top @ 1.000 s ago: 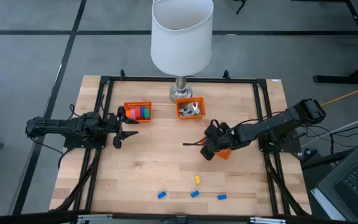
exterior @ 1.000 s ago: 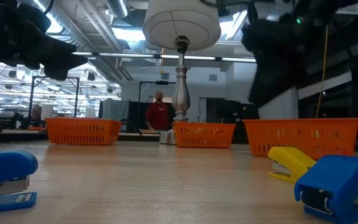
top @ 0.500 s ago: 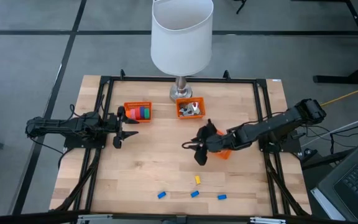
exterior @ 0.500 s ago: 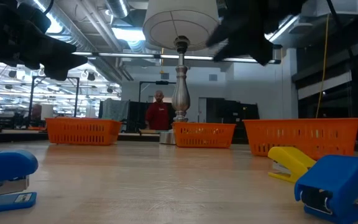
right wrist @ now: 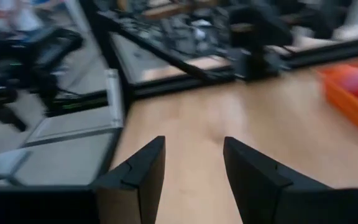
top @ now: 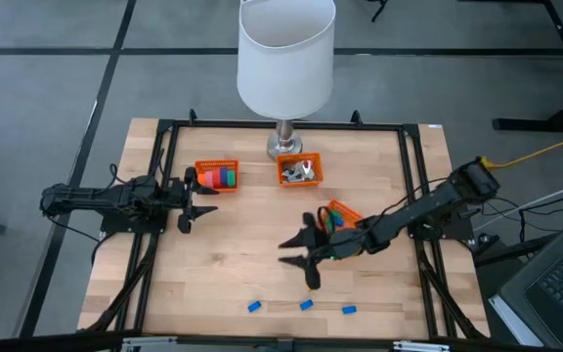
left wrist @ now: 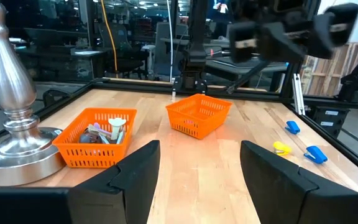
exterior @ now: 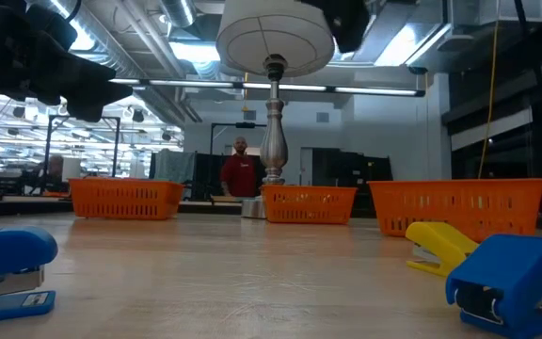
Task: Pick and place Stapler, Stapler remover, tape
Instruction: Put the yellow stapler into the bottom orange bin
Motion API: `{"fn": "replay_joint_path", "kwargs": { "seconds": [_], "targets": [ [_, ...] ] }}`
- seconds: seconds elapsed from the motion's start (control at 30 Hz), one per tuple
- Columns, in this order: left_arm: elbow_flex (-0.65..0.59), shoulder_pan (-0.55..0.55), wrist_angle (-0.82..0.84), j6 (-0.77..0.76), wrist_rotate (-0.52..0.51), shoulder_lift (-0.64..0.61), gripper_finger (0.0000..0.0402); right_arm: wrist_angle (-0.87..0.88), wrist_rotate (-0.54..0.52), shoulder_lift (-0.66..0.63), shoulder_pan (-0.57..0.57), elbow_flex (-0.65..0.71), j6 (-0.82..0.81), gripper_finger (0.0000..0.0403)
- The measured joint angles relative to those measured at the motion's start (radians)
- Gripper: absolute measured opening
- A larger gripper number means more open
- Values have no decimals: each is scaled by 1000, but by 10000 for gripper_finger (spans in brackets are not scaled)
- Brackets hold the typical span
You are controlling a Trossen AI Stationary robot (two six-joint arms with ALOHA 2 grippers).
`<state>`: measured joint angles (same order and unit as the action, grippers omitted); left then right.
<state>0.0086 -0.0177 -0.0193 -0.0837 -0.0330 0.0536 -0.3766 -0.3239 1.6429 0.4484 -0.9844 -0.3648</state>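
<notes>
Both grippers empty, right gripper (top: pixel 299 256) mid-table

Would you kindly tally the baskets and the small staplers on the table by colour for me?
Orange baskets: 3
Blue staplers: 3
Yellow stapler: 1
Total: 7
</notes>
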Motion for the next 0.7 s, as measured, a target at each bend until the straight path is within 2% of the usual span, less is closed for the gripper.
{"fn": "replay_joint_path", "kwargs": {
  "seconds": [0.2,0.33,0.5,0.7],
  "targets": [
    [0,0,0,0,0,0,219,-259,177,146,1,-3,36,166],
    [0,0,0,0,0,0,219,-259,249,249,1,-79,78,166],
    [0,0,-1,0,0,0,219,-109,353,379,1,-267,211,166],
    [0,0,0,0,0,0,219,253,371,473,1,-495,354,166]
  ]
}}
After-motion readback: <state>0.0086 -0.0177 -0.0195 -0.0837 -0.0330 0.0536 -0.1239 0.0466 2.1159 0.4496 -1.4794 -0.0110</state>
